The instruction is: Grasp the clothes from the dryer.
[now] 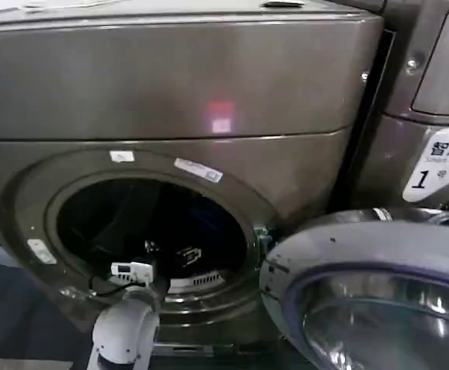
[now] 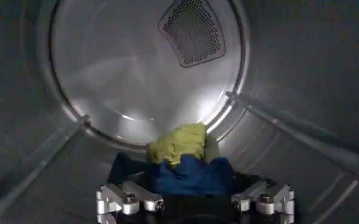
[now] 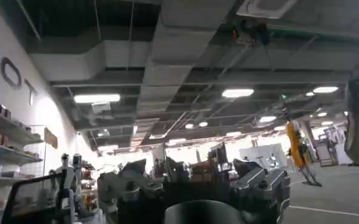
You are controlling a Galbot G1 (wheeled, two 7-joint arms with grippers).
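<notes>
Left pincer (image 2: 194, 204) spread wide inside dryer (image 1: 170, 100) drum, clothes (image 2: 188, 164) between jaws, seemingly ungripped, glass door (image 1: 378, 301) ajar.

Neighbouring machine (image 1: 432, 116) with "1" label; wall shelves (image 3: 2, 137); ceiling lights (image 3: 97, 97).

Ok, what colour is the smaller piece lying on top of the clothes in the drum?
Yellow-green, sitting on a dark navy-blue mass; clearest in the left wrist view.

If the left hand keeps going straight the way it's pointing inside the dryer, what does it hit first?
Most likely the clothes: the left hand, fingers spread open, points right at the blue and yellow-green pile on the drum floor of the dryer. Depth is hard to judge, but nothing sits between them.
</notes>
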